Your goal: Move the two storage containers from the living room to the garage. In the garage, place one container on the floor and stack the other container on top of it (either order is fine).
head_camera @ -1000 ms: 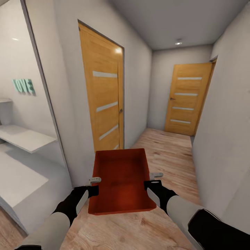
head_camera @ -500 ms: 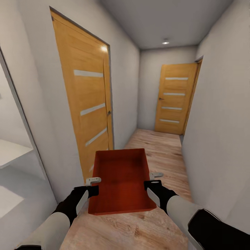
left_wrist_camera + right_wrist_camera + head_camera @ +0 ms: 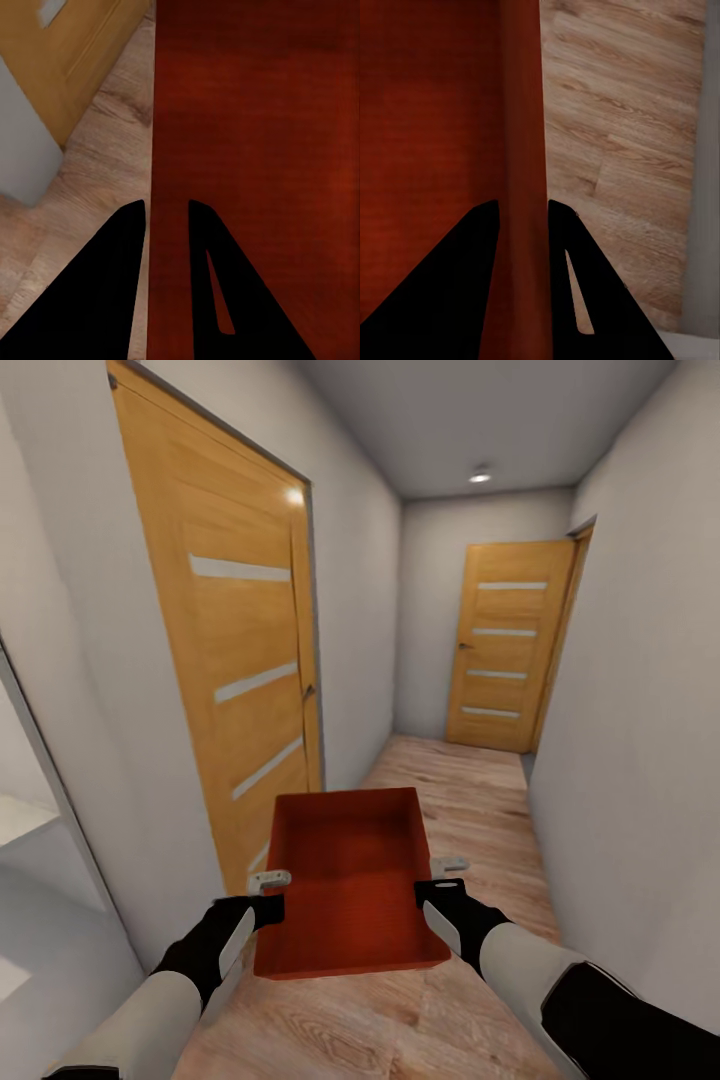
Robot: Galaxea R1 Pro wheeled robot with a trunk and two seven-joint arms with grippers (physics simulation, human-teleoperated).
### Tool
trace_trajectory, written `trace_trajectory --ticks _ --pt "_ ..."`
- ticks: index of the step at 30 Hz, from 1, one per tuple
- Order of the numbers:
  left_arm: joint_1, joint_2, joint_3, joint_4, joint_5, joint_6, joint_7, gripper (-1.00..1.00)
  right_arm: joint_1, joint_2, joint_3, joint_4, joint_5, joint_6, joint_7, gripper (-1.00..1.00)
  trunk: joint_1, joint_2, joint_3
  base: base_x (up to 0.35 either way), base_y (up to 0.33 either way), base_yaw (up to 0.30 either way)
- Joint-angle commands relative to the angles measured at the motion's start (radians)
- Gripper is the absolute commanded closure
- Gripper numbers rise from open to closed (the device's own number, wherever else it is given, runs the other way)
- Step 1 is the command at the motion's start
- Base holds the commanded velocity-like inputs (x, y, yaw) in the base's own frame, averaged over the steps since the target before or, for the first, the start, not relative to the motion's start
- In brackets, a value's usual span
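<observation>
Down a narrow hallway with wood-plank floor (image 3: 470, 790) we carry one storage container (image 3: 348, 880), left gripper (image 3: 268, 890) and right gripper (image 3: 432, 882) each pinching a side wall, which looks stiff, light, perhaps slippery.

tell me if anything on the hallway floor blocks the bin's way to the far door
Nothing visible on the wood floor ahead. The storage container is held between the left gripper and right gripper. The far door itself looks open, the nearer left door closed.
</observation>
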Motion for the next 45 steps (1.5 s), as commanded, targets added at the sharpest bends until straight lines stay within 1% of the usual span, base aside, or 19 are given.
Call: trace_trajectory --ticks 1,25,45 --pt "0.0 0.0 0.013 0.0 -0.016 0.007 0.051 1.0 0.0 0.001 0.005 -0.007 0.005 0.003 -0.002 1.0 0.001 -0.001 0.0 0.326 0.0 -0.131" --pt "0.0 0.0 0.013 0.0 -0.016 0.008 0.051 1.0 0.0 0.002 0.006 -0.007 0.005 0.003 -0.002 1.0 0.001 -0.001 0.0 0.326 0.0 -0.232" --pt "0.0 0.0 0.013 0.0 -0.016 0.009 0.051 1.0 0.0 0.002 0.006 -0.007 0.005 0.003 -0.002 1.0 0.001 -0.001 0.0 0.326 0.002 -0.012"
